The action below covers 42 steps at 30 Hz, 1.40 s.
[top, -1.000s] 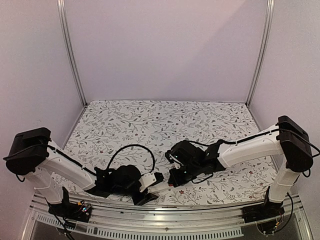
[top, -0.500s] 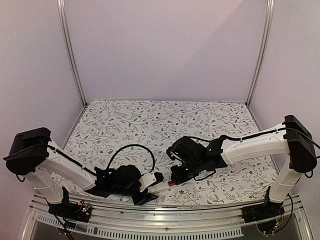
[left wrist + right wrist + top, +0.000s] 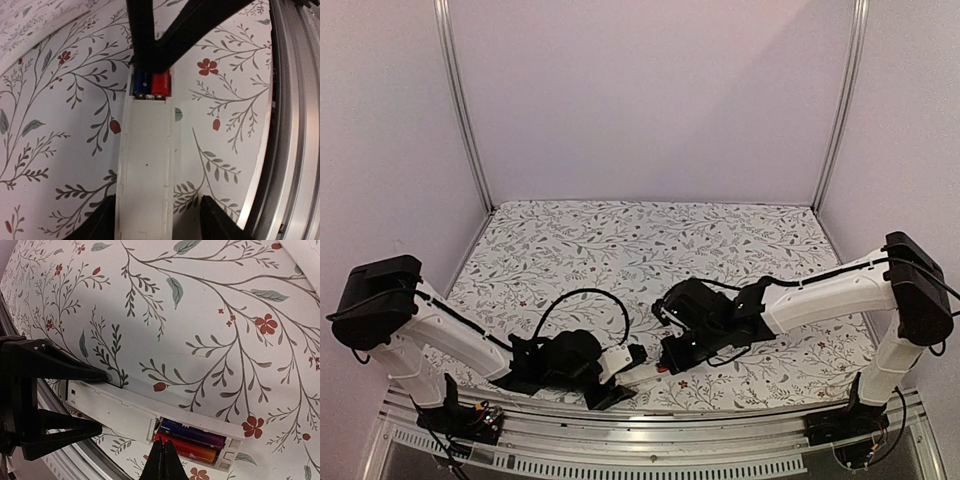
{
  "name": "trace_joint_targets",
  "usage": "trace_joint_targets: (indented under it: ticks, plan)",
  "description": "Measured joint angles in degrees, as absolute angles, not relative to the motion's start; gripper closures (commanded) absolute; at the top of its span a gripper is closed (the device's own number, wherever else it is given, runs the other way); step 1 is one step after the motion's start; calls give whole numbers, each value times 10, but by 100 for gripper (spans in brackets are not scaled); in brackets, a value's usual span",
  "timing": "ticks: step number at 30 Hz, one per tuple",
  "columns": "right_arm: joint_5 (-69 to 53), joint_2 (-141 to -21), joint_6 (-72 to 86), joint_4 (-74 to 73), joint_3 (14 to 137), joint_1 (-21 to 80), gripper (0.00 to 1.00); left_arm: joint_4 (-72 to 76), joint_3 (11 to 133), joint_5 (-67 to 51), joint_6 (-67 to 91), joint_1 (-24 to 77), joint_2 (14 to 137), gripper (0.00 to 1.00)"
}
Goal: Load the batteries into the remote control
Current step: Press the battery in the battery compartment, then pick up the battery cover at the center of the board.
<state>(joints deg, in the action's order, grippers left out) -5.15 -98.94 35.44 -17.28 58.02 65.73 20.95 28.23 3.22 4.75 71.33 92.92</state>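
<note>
The white remote control [image 3: 147, 165] lies on the floral table near the front edge, its compartment open at the far end. In the compartment lie two batteries side by side, a dark blue one [image 3: 140, 82] and a red one [image 3: 161, 84]. My left gripper [image 3: 159, 212] is open and straddles the remote; one finger touches its side, the other stands apart. My right gripper [image 3: 163, 454] is shut and empty, its tips at the near end of the red battery [image 3: 192, 449], beside the dark battery [image 3: 195, 432]. In the top view both grippers meet over the remote [image 3: 642, 375].
A thin white strip [image 3: 306, 255], perhaps the cover plate, lies just beyond the remote; it also shows in the left wrist view [image 3: 40, 37]. The metal rail of the table's front edge [image 3: 295, 125] runs close beside the remote.
My right arm lifted slightly half a second ago and has come back down to the compartment. The left arm and the remote have not moved.
</note>
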Motion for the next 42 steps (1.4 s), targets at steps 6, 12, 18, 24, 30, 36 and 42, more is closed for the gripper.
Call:
trace_joint_targets:
  ticks: [6, 12, 18, 24, 30, 36, 42]
  plan:
    - [-53, -1003, 369, -150, 565, 658, 100, 209, 282, 35, 48, 713, 929, 44]
    - [-47, -1003, 375, -164, 573, 658, 100, 210, 282, 35, 48, 713, 929, 44]
    - [-32, -1002, 362, -218, 613, 659, 100, 209, 282, 35, 48, 713, 929, 44]
    - [2, -959, 334, -248, 656, 650, 58, 192, 282, 45, 47, 713, 910, 34]
    - [26, -907, 293, -288, 693, 592, 25, 138, 300, 80, 50, 711, 807, 12]
    - [31, -909, 229, -324, 725, 516, 19, 133, 295, 116, 68, 708, 635, 7]
    - [30, -981, 153, -340, 773, 472, 21, 117, 266, 208, 123, 695, 505, 7]
